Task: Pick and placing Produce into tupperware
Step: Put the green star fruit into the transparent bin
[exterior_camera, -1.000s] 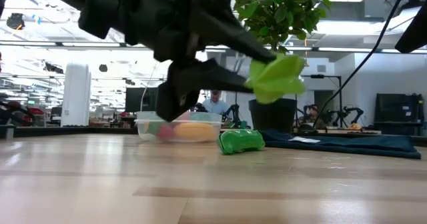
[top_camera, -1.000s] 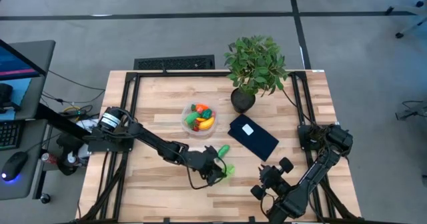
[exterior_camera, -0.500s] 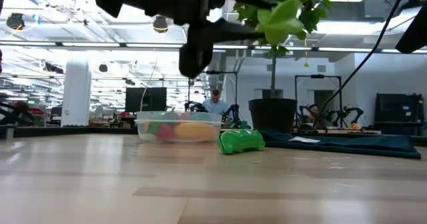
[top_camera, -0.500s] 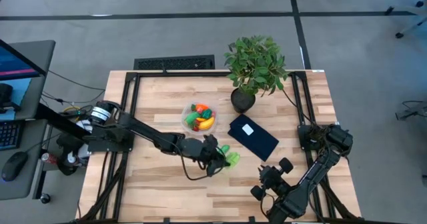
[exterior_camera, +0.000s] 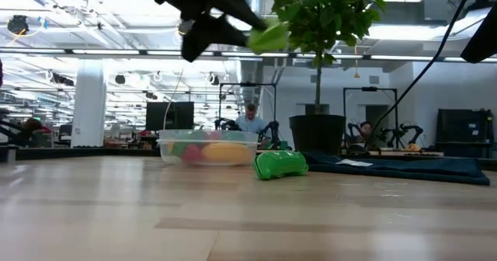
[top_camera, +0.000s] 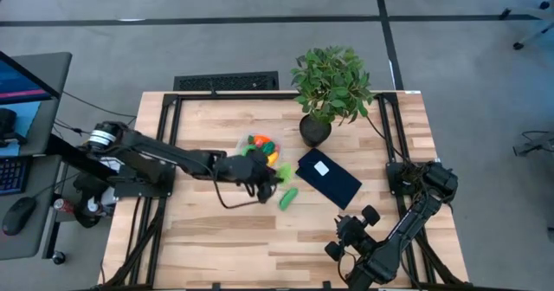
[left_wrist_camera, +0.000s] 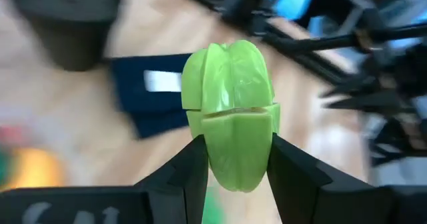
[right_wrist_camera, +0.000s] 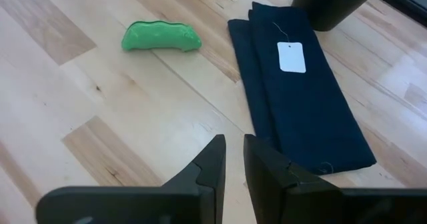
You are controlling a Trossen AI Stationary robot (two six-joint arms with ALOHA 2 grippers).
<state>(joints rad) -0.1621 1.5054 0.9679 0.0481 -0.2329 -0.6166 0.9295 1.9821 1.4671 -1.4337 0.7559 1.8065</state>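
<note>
Left claw (left_wrist_camera: 233, 167) is clamped on a light green pepper (left_wrist_camera: 231, 114), holding it in the air just beside the clear tupperware (top_camera: 245, 157), which already holds other produce. To do the drop well, I judge it should centre the pepper over the bowl before parting its fingers. Right claw (right_wrist_camera: 233, 161) waits near the table (top_camera: 199, 239) edge, fingers nearly together and empty, and one green cucumber (top_camera: 287, 197) lies on the wood beside the dark blue cloth (top_camera: 329, 178).

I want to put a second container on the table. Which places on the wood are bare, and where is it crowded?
Bare wood lies along the near edge of the table, in front of the green pea pod, and on the far left corner. It is crowded mid-table: the tupperware, the left gripper holding a light green pepper, the dark blue cloth and the potted plant.
</note>
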